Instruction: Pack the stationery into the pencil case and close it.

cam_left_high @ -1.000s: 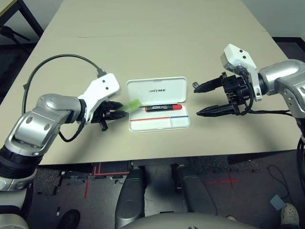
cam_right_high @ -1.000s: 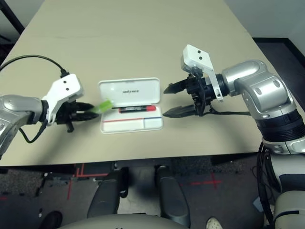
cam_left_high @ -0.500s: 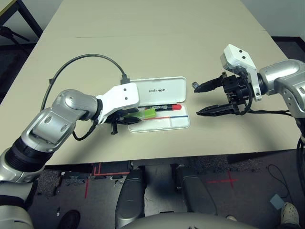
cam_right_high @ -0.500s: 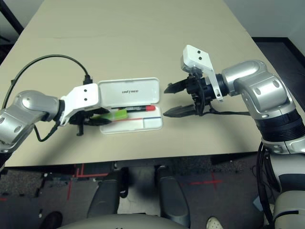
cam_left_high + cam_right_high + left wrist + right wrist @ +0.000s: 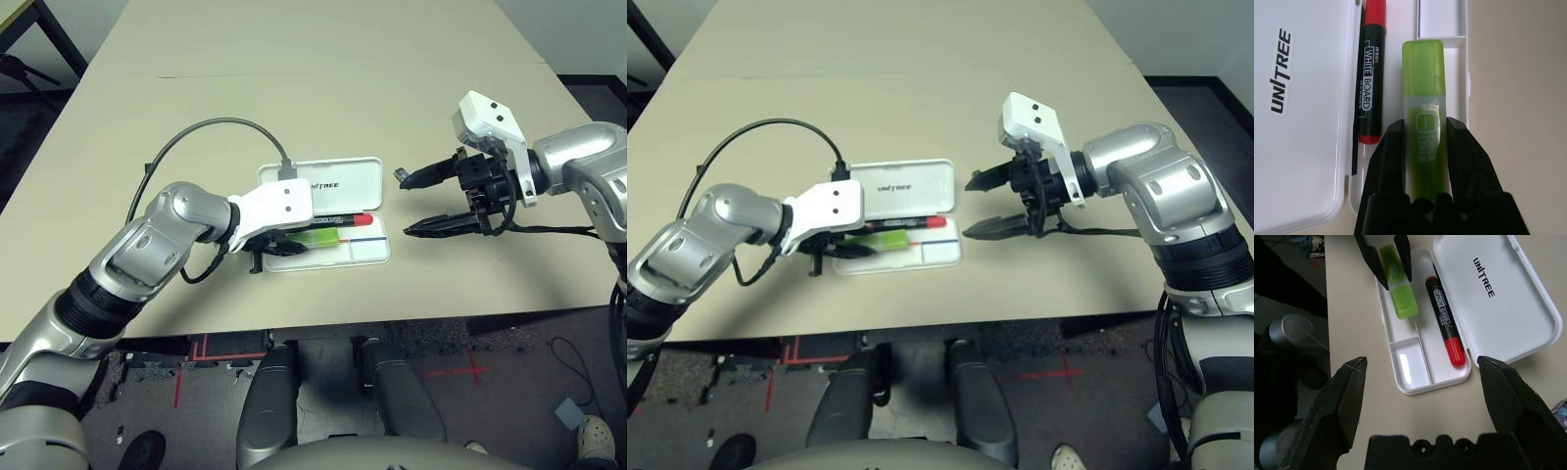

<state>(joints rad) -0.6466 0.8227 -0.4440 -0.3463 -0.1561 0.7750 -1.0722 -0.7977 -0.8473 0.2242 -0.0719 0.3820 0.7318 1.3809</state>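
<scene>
The white pencil case (image 5: pixel 377 257) lies open at the table's middle, its lid (image 5: pixel 338 186) lettered UNITREE folded back. A black marker with a red cap (image 5: pixel 338 221) lies in the tray along the hinge side. My left gripper (image 5: pixel 284 245) reaches in from the case's left end, shut on the light-green highlighter (image 5: pixel 1424 98), which points along the tray's front compartment beside the marker. Whether the highlighter touches the tray floor I cannot tell. My right gripper (image 5: pixel 419 203) hangs open just right of the case. A tiny dark patterned block (image 5: pixel 1561 410) lies on the table by its far finger.
The small end compartment (image 5: pixel 1410 363) of the tray holds nothing. A black cable (image 5: pixel 196 137) arcs over my left forearm. Bare tan table stretches behind the case, and the table's front edge (image 5: pixel 323 328) runs close below it.
My left gripper has carried the highlighter rightwards, from beside the case's left end to over the tray's front compartment. The right arm has stayed still.
</scene>
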